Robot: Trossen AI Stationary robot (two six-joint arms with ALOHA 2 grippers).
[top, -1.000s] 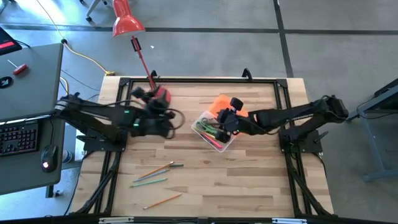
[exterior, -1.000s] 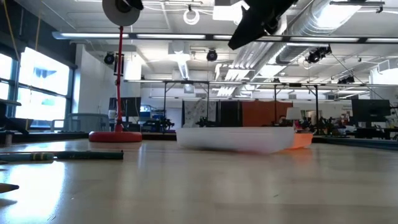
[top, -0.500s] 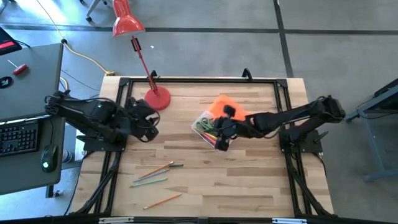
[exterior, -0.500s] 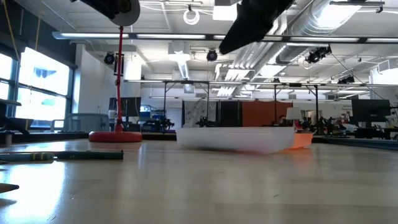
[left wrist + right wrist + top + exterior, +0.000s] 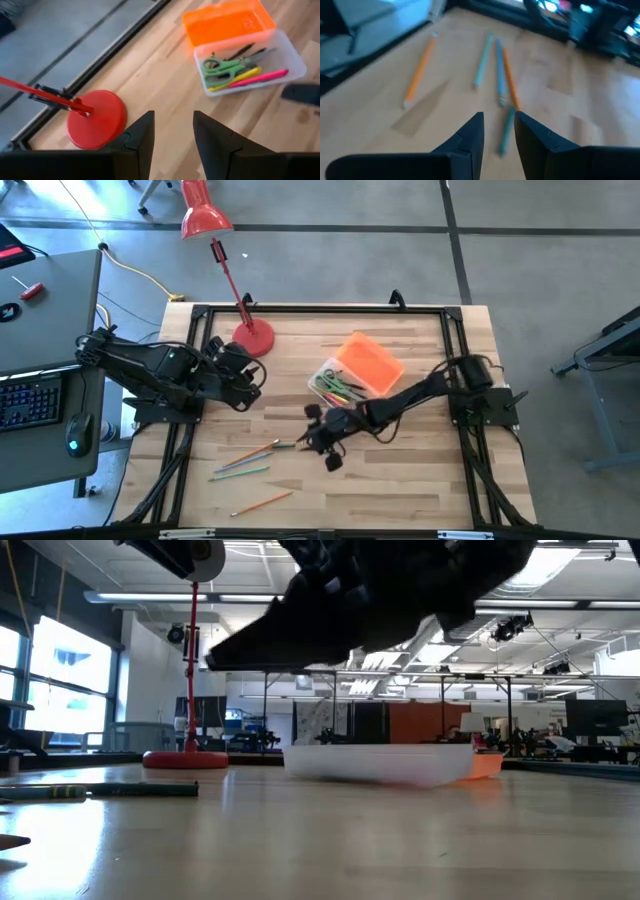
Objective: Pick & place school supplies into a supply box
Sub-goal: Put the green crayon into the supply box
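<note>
Several pencils (image 5: 252, 463) lie loose on the table, well apart from the supply box (image 5: 345, 388), which already holds scissors (image 5: 224, 66) and pens. My right gripper (image 5: 497, 132) hovers over them, jaws slightly spread and empty; my left gripper (image 5: 172, 134) waits near the lamp base (image 5: 96, 120), jaws spread. Pencils look light, stiff, prone to rolling, so I'd pinch one mid-shaft.
</note>
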